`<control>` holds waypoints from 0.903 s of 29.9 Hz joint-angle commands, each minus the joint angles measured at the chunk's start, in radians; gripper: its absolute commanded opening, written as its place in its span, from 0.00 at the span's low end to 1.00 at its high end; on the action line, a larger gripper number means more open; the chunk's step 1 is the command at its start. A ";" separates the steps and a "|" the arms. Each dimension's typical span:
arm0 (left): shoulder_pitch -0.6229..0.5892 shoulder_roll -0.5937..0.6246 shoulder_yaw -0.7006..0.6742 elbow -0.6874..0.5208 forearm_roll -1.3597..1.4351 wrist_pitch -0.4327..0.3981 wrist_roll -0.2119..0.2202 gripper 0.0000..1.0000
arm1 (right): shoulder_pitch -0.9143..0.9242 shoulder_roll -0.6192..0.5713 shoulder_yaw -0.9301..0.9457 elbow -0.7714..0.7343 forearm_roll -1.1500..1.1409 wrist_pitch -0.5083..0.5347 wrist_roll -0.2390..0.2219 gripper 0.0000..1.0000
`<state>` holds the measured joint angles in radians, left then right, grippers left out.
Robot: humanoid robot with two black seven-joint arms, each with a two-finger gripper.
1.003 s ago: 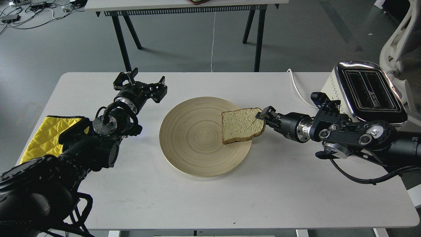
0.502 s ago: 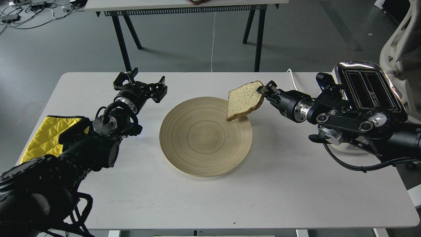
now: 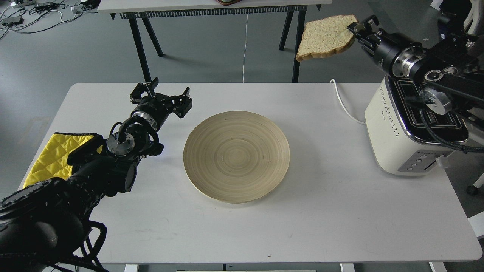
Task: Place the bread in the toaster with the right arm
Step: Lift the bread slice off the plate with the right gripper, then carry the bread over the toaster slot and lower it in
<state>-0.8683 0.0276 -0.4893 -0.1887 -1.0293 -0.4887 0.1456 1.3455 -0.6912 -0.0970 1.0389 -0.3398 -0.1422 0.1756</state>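
My right gripper point(image 3: 355, 29) is shut on the right edge of the bread point(image 3: 325, 37), a pale tan slice with a brown crust, held high in the air, up and left of the toaster. The toaster point(image 3: 397, 128) is cream-white with a chrome top and stands at the table's right edge. My right arm crosses over its slots and hides part of them. My left gripper point(image 3: 162, 96) is open and empty over the table, left of the plate.
A round wooden plate point(image 3: 236, 156) lies bare in the middle of the white table point(image 3: 321, 219). A yellow quilted cloth point(image 3: 49, 155) lies at the left edge under my left arm. The toaster's white cord point(image 3: 342, 104) runs off the back. Another table stands behind.
My right gripper has lifted the bread off the plate and carried it up and to the right, high above the table near the toaster. The left arm has not moved.
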 commanded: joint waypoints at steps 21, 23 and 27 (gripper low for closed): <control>0.000 0.000 0.000 0.000 0.000 0.000 0.000 1.00 | 0.124 -0.524 -0.004 0.144 -0.318 0.414 -0.067 0.00; 0.000 0.000 0.000 0.000 0.000 0.000 0.000 1.00 | 0.122 -0.553 -0.006 0.173 -0.344 0.415 -0.080 0.00; 0.000 0.000 0.000 0.000 0.000 0.000 0.000 1.00 | 0.119 -0.585 -0.018 0.213 -0.404 0.418 -0.108 0.00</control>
<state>-0.8683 0.0276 -0.4893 -0.1887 -1.0293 -0.4887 0.1458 1.4691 -1.2536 -0.1066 1.2233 -0.7037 0.2735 0.0869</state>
